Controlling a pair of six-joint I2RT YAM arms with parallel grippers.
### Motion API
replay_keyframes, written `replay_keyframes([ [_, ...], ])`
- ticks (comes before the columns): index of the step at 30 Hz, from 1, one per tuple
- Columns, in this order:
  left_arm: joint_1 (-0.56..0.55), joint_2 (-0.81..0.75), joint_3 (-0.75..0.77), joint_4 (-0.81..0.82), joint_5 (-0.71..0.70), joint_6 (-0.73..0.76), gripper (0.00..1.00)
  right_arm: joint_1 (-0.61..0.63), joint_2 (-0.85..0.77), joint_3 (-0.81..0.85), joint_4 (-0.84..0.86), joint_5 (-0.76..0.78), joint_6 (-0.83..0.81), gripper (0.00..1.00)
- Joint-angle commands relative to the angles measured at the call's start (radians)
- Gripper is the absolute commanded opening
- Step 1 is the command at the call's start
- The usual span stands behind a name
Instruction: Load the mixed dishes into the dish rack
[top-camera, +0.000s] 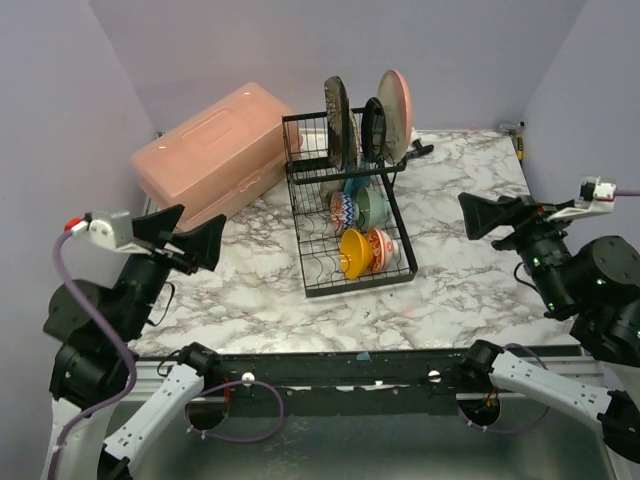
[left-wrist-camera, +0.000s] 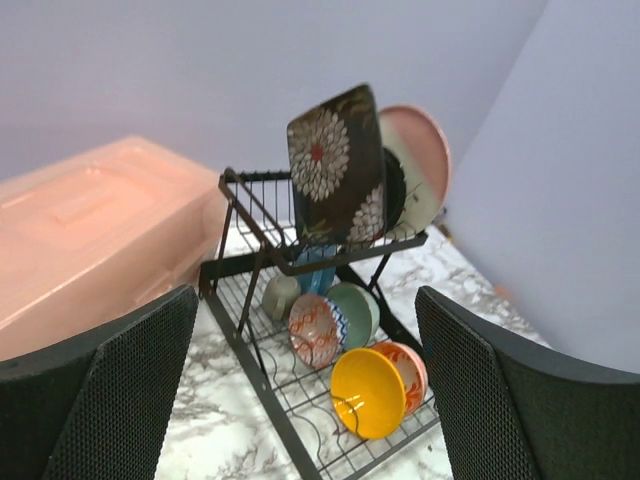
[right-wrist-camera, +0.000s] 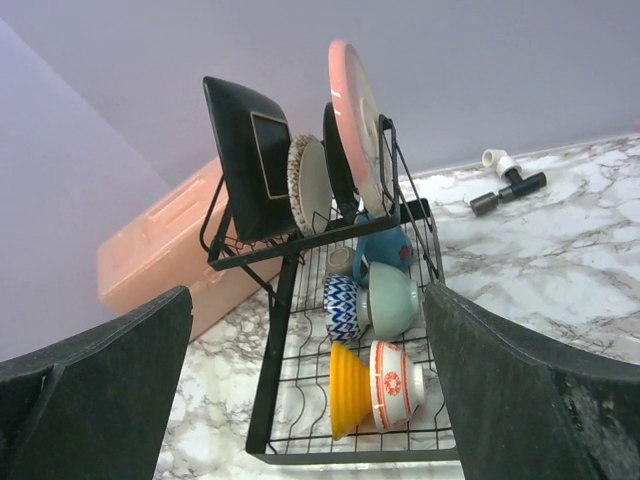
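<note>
the marble table (top-camera: 470, 290) carries the dish rack (top-camera: 360, 285), a salmon-pink box (top-camera: 205, 155) beside it and a small fitting (right-wrist-camera: 520, 183).

A black wire dish rack (top-camera: 352, 285) stands mid-worktop on white marble-patterned worktop (top-camera: 470, 290). On its upper level, two dark plates (top-camera: 337, 120) and a pink-cream plate (top-camera: 394, 112) stand on edge. Below sit a blue-patterned bowl (top-camera: 343, 212), a mint green bowl (top-camera: 373, 205), a yellow bowl (top-camera: 353, 252) and a red-patterned bowl (top-camera: 382, 248), all tipped on their sides. A salmon-pink plastic box (top-camera: 205, 155) lies just left of the rack. The left arm (top-camera: 100, 320) holds the left jaws spread apart, pointing toward the rack; the right arm (top-camera: 575, 275) aims the right jaws at it from the other side, both clear of the rack.
</note>
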Motion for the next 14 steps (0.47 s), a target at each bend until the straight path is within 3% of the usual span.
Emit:
replay_keyframes([
  [1, 0.002, -0.099, 0.020, -0.003, -0.008, -0.010, 0.91, 0.006, -0.077, -0.039, 0.008, -0.033, -0.033, 1.00],
  [6, 0.003, -0.180, 0.015, 0.023, -0.041, 0.007, 0.92, 0.007, -0.166, -0.060, 0.032, -0.056, -0.044, 1.00],
  [14, 0.002, -0.176, 0.025, -0.004, -0.055, 0.021, 0.93, 0.005, -0.195, -0.079, 0.031, -0.024, -0.049, 1.00],
])
